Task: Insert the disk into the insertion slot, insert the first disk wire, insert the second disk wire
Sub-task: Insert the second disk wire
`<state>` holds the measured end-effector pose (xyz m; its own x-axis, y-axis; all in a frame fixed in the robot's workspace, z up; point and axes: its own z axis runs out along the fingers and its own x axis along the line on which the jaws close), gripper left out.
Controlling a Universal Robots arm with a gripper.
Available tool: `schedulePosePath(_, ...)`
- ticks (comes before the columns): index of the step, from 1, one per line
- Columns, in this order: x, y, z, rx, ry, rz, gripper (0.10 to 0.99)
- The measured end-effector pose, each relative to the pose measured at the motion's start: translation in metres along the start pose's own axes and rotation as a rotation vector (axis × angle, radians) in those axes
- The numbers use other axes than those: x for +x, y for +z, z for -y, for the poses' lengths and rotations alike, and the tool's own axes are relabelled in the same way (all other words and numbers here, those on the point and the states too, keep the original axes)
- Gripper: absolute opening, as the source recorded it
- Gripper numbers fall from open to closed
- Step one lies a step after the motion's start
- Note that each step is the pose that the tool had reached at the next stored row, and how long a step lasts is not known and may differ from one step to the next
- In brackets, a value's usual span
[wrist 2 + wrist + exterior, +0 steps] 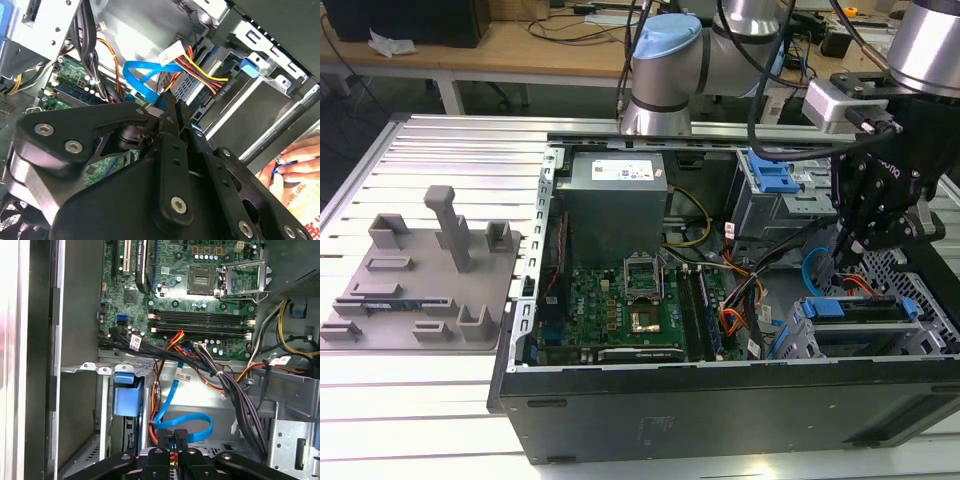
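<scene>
Lt-blue second disk wire [187, 421], orange-red first disk wire [207, 72], green motherboard [620, 300], blk end effector [173, 437].

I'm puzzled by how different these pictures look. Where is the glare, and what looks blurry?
In the exterior view, the ridged metal table is washed out white. In the first wrist view, a bright overexposed strip runs along one edge. In the second wrist view, the gripper looms large and dark, and a hand looks soft.

The tabletop [440, 150] is ribbed, pale brushed metal. The insertion slot [920, 290] is matt grey perforated sheet metal. The second disk wire [192, 422] looks smooth glossy light-blue plastic. The tool [173, 437] is matt black.
</scene>
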<state>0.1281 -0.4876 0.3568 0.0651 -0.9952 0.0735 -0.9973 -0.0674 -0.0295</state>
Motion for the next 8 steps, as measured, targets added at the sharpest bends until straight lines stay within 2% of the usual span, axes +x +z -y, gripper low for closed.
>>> schedulePosePath(3,0.0048,0.0034,0.0019,-0.004,0.019,-0.0004,0.161)
schedulePosePath(4,0.0054,0.0038,0.0037,-0.008,0.022,-0.0003,0.161)
schedulePosePath(6,0.0057,0.0049,0.0098,-0.020,0.030,0.0001,0.161)
schedulePosePath(7,0.0060,0.0055,0.0147,-0.021,0.033,0.0005,0.161)
schedulePosePath(8,0.0060,0.0061,0.0158,-0.022,0.046,0.0081,0.161)
